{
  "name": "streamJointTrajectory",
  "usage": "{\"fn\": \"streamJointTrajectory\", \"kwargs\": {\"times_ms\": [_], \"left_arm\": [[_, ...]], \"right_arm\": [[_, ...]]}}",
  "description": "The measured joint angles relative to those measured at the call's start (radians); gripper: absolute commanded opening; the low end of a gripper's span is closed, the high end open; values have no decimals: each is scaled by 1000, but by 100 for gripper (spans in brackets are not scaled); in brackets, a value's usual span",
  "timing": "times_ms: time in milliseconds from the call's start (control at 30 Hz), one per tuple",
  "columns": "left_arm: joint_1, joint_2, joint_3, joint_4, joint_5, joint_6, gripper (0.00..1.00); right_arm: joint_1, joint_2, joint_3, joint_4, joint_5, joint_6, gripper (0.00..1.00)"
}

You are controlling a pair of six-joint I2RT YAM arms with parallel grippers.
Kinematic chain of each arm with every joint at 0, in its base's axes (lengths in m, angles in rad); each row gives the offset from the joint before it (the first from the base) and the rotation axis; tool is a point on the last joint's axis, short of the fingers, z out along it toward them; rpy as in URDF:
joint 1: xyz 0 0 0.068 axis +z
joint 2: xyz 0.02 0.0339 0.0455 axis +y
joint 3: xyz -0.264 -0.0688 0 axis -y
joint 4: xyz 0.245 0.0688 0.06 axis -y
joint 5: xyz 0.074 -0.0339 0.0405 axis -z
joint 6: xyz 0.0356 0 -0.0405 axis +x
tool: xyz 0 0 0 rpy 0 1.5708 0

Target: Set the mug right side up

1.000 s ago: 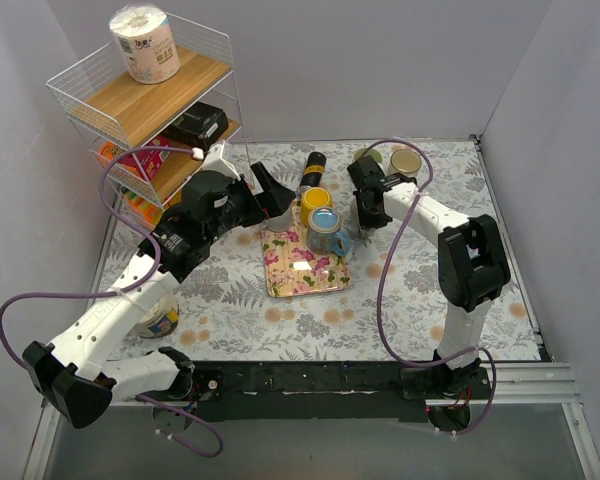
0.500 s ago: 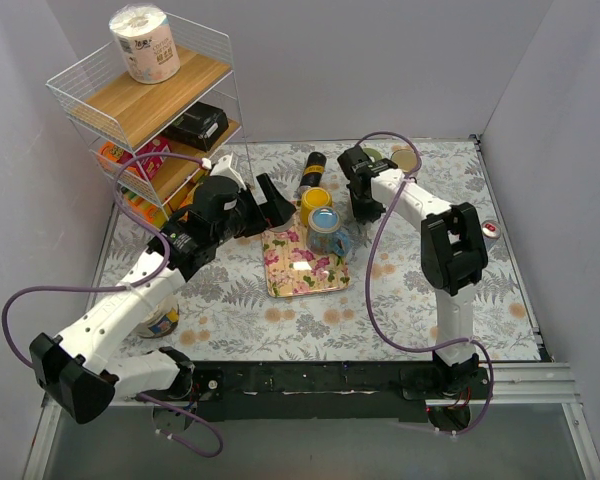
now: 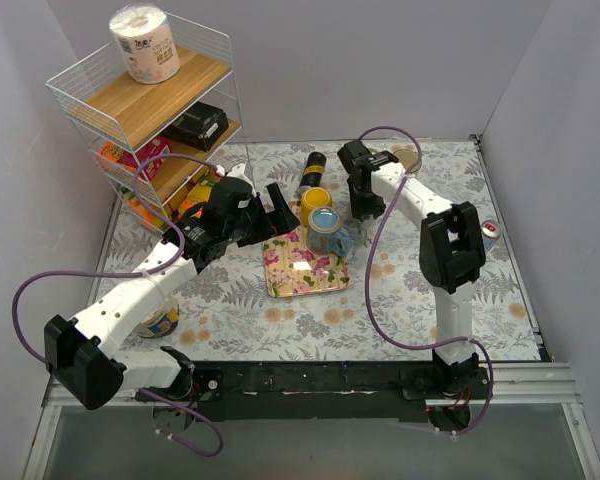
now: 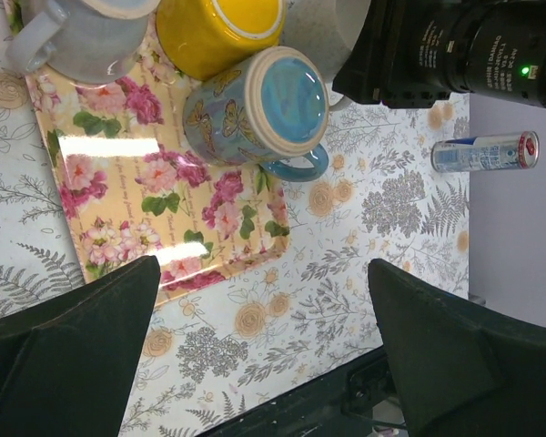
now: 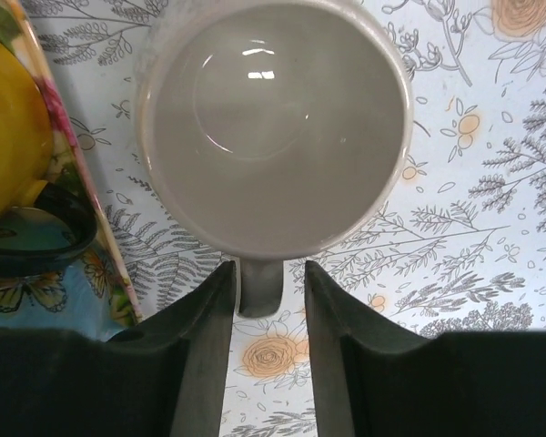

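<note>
A grey mug [image 5: 273, 123] stands mouth up on the patterned table just right of the floral tray [image 5: 82, 209]. My right gripper [image 5: 268, 273] straddles its handle [image 5: 259, 289]: the left finger touches it and a small gap shows at the right finger. In the top view the right gripper [image 3: 363, 203] hides this mug. My left gripper [image 4: 262, 269] is wide open and empty over the tray's near edge, and it also shows in the top view [image 3: 280, 205]. On the tray [image 3: 305, 272] stand a blue butterfly mug [image 4: 255, 105], a yellow mug [image 4: 218, 32] and a pale mug [image 4: 73, 36].
A wire shelf [image 3: 145, 110] with a paper roll stands at the back left. A black bottle [image 3: 312, 165] and jars [image 3: 408, 157] are at the back. A drink can [image 4: 487, 152] lies right of the tray. A tin [image 3: 160, 322] sits by the left arm.
My left gripper has moved down, toward the tray. My right arm has folded back and its gripper has shifted slightly to the back by the yellow mug.
</note>
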State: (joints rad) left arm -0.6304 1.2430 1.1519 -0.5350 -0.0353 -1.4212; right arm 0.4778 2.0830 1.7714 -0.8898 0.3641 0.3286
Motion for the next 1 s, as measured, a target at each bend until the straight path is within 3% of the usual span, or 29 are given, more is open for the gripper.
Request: {"fn": "streamJointTrajectory", "kwargs": {"times_ms": [100,367,533,667,833,1000], "left_arm": [[0,1,-1,-4,11,0,98],[0,30,-18,-2,59,-12,98],[-21,73,-35,16,47,-71,98],[-127,111,-41,20,-58,-175,98],[-275,300,93,-43,-187,-293,98],[-304,493,293,-146,-297,-401,97]], "right_arm": [[-1,-10,12,-3,0,10,55],[-1,-105,-28,-18,-24,17,64],[-1,-267,-104,-23,-54,23,65],[-4,-451,-232,3,-92,35,65],[-7,-640,-393,6,-122,62,65],[-15,-797,-507,3,-126,95,65]]}}
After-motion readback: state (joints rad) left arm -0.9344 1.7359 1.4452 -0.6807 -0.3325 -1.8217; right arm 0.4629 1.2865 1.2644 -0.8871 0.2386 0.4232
